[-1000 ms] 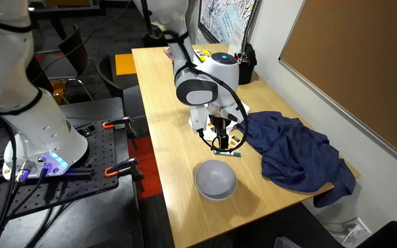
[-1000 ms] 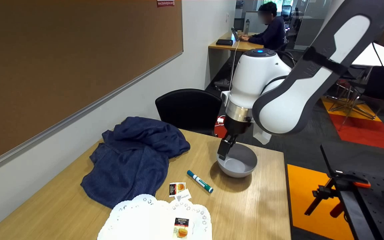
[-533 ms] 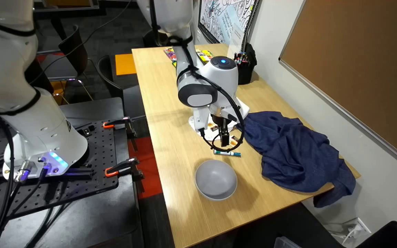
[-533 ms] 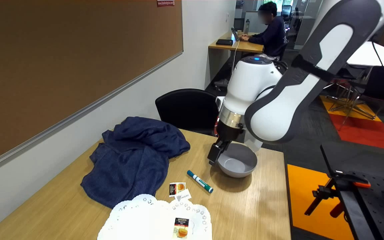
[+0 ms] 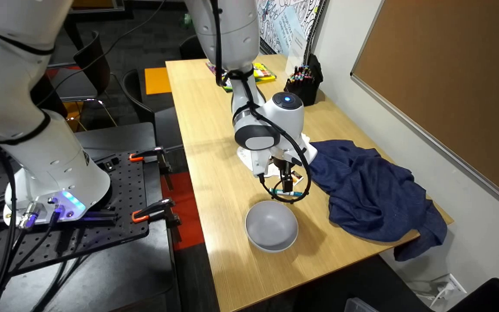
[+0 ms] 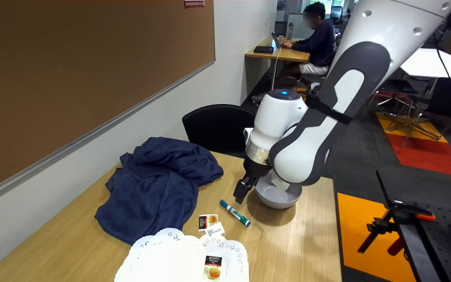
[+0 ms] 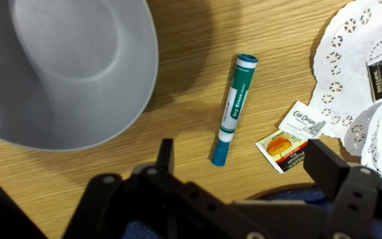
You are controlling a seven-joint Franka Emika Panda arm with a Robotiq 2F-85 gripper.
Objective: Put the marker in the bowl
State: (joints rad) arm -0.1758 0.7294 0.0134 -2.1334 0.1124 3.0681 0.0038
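the arm [image 6: 347, 89] slants down, jaws hanging wide apart near the marker [image 7: 234, 108].

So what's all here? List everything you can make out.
Main table: 1, pale wood, beside the wall
Bowl: 1, grey, on the table
Marker: 1, white, green and blue, near the bowl
Doilies: count unclear, white, on the table
Tea packets: 2, multicoloured, one on doilies, one off
Sachet: 1, white, overlapping a tea packet
Cloth: 1, navy, heaped on the table
Pen holder: 1, black, near the wall
Pinboard: 1, brown, on the wall
Chairs: several, black, nearby
Person: 1, dark shirt, at a far desk
Robot arm: 1, white and grey, over the table
Gripper: 1, black, open above the table
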